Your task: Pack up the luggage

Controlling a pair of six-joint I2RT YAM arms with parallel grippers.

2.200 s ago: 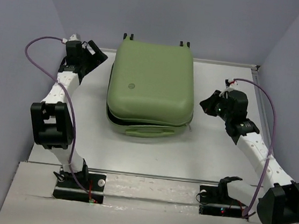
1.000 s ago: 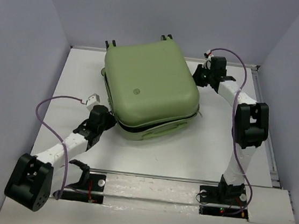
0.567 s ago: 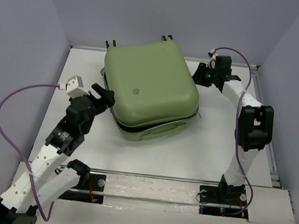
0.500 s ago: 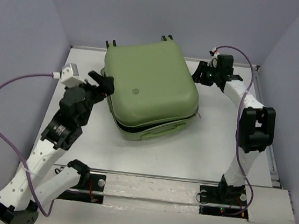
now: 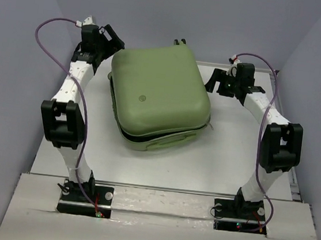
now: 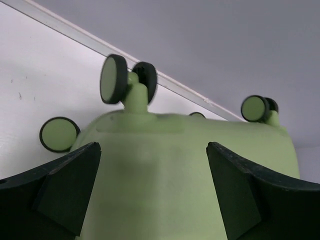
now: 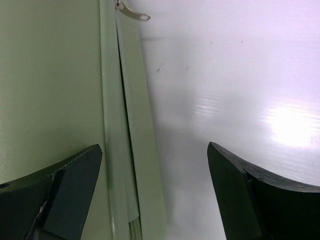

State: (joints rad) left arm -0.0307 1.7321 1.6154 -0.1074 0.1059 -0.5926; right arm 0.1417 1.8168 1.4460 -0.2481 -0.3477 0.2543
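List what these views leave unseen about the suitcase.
Inside of the luggage: top view, the lid is down and only a dark slit shows along the near edge.
The logo: top view, too small to read.
The wheels: left wrist view, blurred; the bottom edge cuts off the shell below them.
The zipper pull: right wrist view, small and at the top edge; how far the zip is closed is unclear.

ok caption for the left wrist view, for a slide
Open left end effector facing the wheeled end of the pale green luggage, caster wheels sticking out
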